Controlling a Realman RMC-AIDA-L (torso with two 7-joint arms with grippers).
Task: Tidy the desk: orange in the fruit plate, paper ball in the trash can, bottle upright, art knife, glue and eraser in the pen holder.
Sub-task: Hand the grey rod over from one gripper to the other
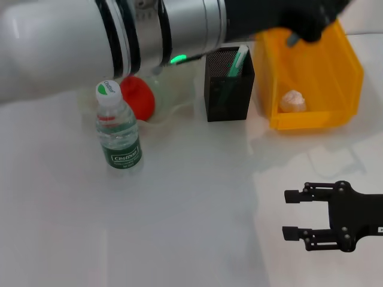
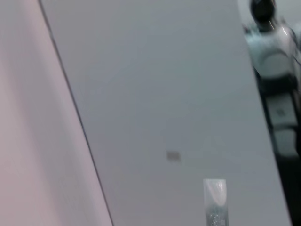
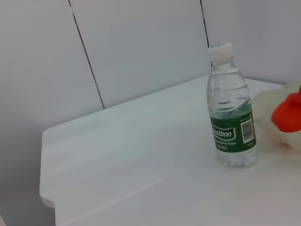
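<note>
The bottle (image 1: 118,134) stands upright at the left and also shows in the right wrist view (image 3: 231,113). The orange (image 1: 137,97) lies in the pale green fruit plate (image 1: 176,89) behind it; both show in the right wrist view, orange (image 3: 288,115) and plate (image 3: 268,100). The paper ball (image 1: 293,100) lies inside the yellow trash can (image 1: 347,72). The black mesh pen holder (image 1: 229,89) holds a green stick-like item (image 1: 237,62). My left arm reaches across the top; its gripper (image 1: 302,27) hovers over the trash can's back. My right gripper (image 1: 289,214) is open and empty at the front right. The eraser is out of view.
The white table (image 1: 191,209) ends at a front edge and corner in the right wrist view (image 3: 51,200). Grey wall panels stand behind it. The left wrist view shows the wall and another robot (image 2: 273,56) far off.
</note>
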